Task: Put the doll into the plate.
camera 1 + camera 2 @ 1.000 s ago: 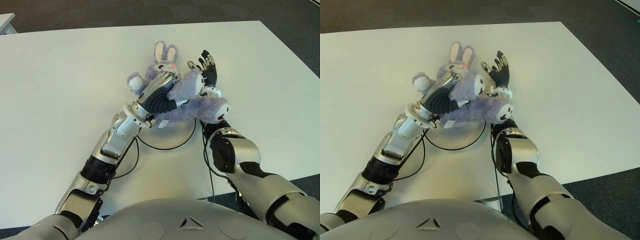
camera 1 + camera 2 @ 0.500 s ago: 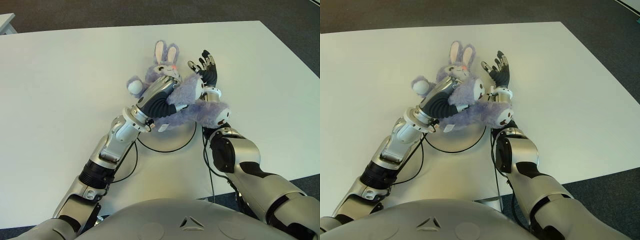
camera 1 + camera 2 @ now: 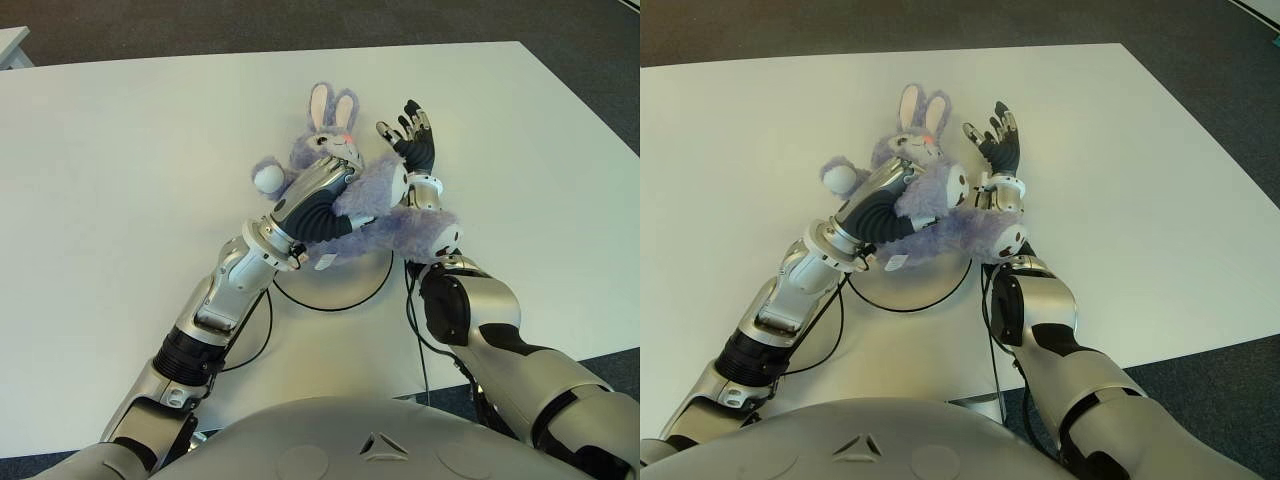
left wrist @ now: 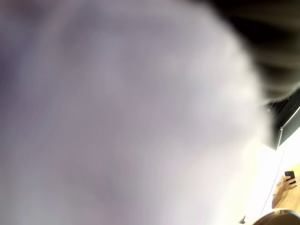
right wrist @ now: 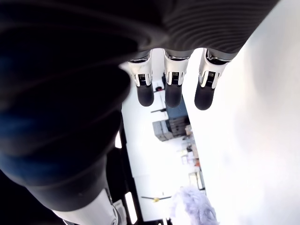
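We observed the left hand (image 3: 318, 190) curled around the body of the fluffy lilac plush rabbit doll with white-and-pink ears (image 3: 385, 200), holding it clear of the white desk (image 3: 120, 160). In the left wrist view, lilac fur (image 4: 117, 117) filled nearly the whole frame. The right hand (image 3: 412, 140) stood just beside the doll, on the side opposite the left hand, fingers (image 5: 172, 86) spread and straight, gripping nothing. Directly below the left hand, we noted a loop of black cable over the desk; the doll hung partly over its far side.
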